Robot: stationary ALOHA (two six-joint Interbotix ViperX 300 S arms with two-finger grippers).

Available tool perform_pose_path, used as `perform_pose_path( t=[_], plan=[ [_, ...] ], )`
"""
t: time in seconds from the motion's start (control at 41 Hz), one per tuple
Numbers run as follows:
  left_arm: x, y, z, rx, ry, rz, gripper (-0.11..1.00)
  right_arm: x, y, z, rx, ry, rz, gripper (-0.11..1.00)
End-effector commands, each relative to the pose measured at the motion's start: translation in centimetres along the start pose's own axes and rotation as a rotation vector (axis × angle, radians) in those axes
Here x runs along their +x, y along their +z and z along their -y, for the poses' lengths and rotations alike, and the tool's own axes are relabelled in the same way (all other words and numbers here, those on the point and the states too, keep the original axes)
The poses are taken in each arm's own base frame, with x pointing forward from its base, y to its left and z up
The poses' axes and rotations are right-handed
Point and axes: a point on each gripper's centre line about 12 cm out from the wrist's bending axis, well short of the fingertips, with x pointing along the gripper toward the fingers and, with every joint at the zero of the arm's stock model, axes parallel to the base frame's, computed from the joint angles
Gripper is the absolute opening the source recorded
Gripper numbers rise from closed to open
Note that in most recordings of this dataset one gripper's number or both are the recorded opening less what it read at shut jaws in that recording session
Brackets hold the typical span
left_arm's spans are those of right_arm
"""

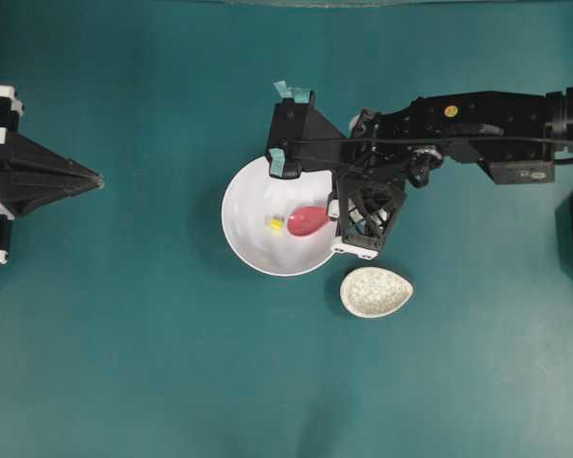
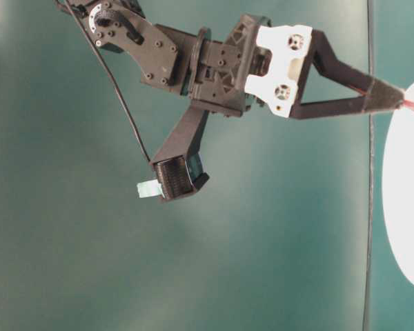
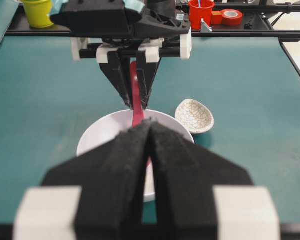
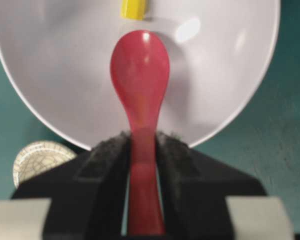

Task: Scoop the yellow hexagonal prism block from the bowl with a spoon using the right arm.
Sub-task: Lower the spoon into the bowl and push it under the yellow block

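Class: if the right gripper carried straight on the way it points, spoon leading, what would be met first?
Probably the yellow block: it lies just past the spoon tip in the bowl. How high the tip rides is unclear.

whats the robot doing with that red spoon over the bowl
The right gripper is clamped on the handle of the spoon, with its scoop inside the bowl. The yellow block lies in the bowl just off the scoop's tip, not yet scooped. The left gripper sits shut, well off to the side.
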Motion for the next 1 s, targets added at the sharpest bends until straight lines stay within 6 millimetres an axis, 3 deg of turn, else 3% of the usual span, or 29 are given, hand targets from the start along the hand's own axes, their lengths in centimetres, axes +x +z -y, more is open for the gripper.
perform_pose_path(
  t=[0.0, 0.342, 0.976],
  plan=[
    [0.2, 1.2, 0.0, 0.006, 0.000, 0.035, -0.01, -0.4, 0.5, -0.3, -0.005, 0.004, 0.034, 0.23],
    [0.2, 1.3, 0.0, 0.006, 0.000, 0.038, -0.01, 0.8, 0.8, -0.2, -0.004, 0.002, 0.047, 0.23],
    [0.2, 1.3, 0.0, 0.006, 0.000, 0.038, -0.01, 0.6, 2.5, -0.8, -0.021, 0.012, 0.188, 0.23]
  ],
)
